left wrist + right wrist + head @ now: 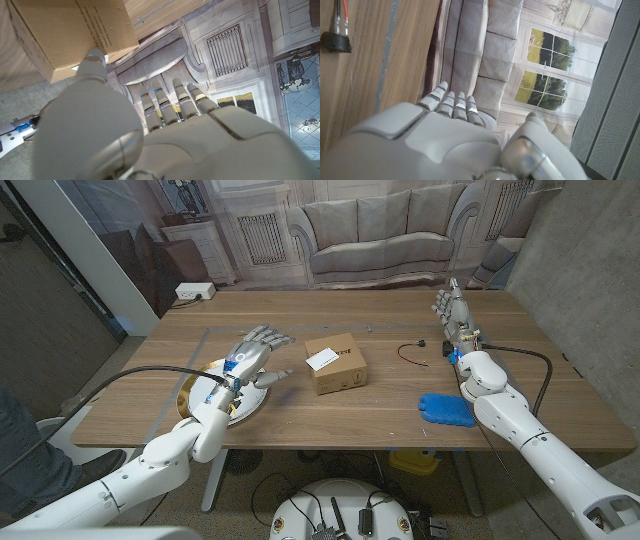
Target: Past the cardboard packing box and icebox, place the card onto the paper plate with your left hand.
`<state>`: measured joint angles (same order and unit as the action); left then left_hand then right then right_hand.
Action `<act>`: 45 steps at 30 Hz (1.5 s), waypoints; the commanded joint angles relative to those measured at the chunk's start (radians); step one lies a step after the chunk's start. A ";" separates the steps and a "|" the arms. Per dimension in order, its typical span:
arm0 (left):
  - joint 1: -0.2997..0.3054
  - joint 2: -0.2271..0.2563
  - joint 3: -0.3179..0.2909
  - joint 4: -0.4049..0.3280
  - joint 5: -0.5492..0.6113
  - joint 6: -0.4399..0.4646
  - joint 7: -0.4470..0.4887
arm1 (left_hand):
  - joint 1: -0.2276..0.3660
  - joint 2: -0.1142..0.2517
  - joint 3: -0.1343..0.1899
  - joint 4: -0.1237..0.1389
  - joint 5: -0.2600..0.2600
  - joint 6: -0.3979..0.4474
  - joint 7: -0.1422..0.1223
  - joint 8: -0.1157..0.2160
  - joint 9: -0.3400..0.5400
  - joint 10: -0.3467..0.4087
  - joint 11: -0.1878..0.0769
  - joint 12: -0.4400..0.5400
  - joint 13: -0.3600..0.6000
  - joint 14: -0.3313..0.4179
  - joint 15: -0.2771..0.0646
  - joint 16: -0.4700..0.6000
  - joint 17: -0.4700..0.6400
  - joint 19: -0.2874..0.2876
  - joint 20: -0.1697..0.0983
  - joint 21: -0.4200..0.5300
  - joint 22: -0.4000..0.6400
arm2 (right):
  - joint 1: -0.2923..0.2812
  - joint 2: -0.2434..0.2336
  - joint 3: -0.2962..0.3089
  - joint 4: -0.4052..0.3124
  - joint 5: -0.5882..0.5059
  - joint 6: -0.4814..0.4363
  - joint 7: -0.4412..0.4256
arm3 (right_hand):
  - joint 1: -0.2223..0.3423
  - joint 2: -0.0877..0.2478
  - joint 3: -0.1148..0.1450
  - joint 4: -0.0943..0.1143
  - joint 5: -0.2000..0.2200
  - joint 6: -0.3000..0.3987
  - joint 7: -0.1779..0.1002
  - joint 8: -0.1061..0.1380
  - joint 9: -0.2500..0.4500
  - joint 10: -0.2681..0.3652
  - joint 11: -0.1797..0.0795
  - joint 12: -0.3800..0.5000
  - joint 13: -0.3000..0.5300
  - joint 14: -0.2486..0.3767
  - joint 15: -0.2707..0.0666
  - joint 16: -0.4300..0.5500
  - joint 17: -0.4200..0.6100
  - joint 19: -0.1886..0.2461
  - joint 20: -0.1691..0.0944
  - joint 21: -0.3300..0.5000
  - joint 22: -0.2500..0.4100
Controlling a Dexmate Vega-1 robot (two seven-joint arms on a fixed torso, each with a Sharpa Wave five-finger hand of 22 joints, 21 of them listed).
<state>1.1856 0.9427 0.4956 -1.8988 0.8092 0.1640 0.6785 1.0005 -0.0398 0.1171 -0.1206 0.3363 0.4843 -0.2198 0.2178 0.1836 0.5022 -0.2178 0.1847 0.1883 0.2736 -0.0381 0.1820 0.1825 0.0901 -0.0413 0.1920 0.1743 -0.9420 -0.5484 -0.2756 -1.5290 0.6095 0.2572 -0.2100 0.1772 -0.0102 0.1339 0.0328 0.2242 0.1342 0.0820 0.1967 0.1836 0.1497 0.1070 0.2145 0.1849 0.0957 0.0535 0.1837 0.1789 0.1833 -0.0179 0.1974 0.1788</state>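
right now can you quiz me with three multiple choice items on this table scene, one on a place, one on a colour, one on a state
1. Where does the white card lie?
A. on the cardboard box
B. on the paper plate
C. on the bare table

2. What colour is the flat pack near the right arm?
A. red
B. blue
C. green

3. What is the left robot hand doing?
A. gripping the card
B. pressing on the box
C. holding nothing, fingers spread

Answers: 1 A, the card sits on the box top. 2 B, it is plainly blue. 3 C, the hand is over the plate with nothing in it.
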 commanded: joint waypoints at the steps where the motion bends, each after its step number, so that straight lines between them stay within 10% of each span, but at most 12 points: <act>1: -0.014 0.006 0.028 0.005 0.097 0.046 0.020 | 0.018 0.004 -0.001 -0.008 0.000 -0.013 -0.001 -0.007 0.005 -0.015 0.000 -0.002 0.002 -0.010 -0.134 0.005 0.003 -0.005 -0.014 0.004 0.005 | -0.033 -0.003 0.026 -0.029 0.001 0.026 -0.024 | -0.001 0.006 -0.001 -0.001 -0.003 0.007 -0.001 0.004 0.004 0.021 0.005 0.009 0.001 0.011 0.000 0.007 0.003 0.012 -0.003 0.008 0.005; 45: -0.171 -0.032 0.146 0.083 0.224 0.002 -0.017 | 0.087 0.032 0.013 -0.019 -0.014 0.001 0.000 0.000 0.009 -0.012 -0.001 0.009 0.004 -0.008 -0.140 0.010 0.001 -0.013 0.004 0.006 0.005 | -0.092 -0.019 0.068 -0.081 0.009 0.055 -0.026 | -0.003 0.007 -0.007 -0.002 -0.004 0.020 -0.008 0.005 0.004 0.030 0.004 0.009 0.002 0.019 0.000 0.007 0.003 0.019 -0.006 0.009 0.005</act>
<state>1.0404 0.9172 0.6139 -1.8228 0.9882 0.1510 0.6840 1.0797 -0.0081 0.1285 -0.1321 0.3249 0.4745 -0.2233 0.2127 0.1886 0.4837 -0.2193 0.1888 0.1883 0.2631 -0.0381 0.1896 0.1813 0.0812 -0.0395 0.1921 0.1743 -1.0173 -0.5598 -0.2232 -1.5989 0.6189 0.2969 -0.2375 0.1731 -0.0062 0.1313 0.0301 0.2242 0.1449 0.0713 0.1967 0.1836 0.1695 0.1088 0.2184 0.1848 0.1063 0.0535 0.1837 0.1789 0.1937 -0.0284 0.1974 0.1788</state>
